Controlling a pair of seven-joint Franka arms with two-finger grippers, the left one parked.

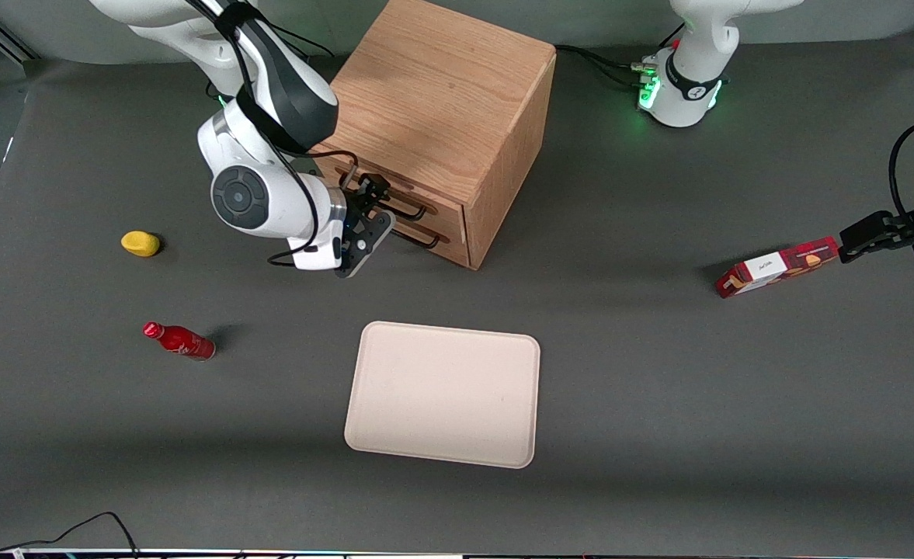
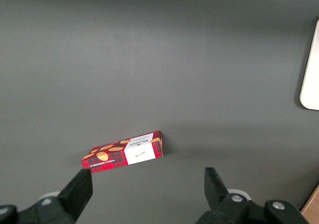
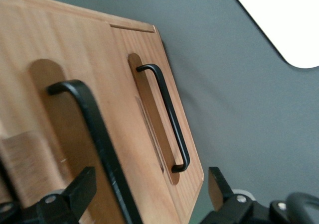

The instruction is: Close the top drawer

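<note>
With its fingers spread and empty, the gripper (image 1: 369, 208) crowds the top drawer (image 1: 394, 203); it could snag the handle (image 3: 94, 139).

The front view looks steeply down from high up over the whole desk (image 1: 658, 373), taking in the cabinet (image 1: 445, 116), the tray (image 1: 445, 396) and the biscuit box (image 1: 775, 268). The right wrist camera sits very close to the cabinet's drawer fronts, past the gripper (image 3: 149, 194) with its jaws apart. The left wrist camera looks down at the biscuit box, with a tray edge; both also show from the front.
</note>
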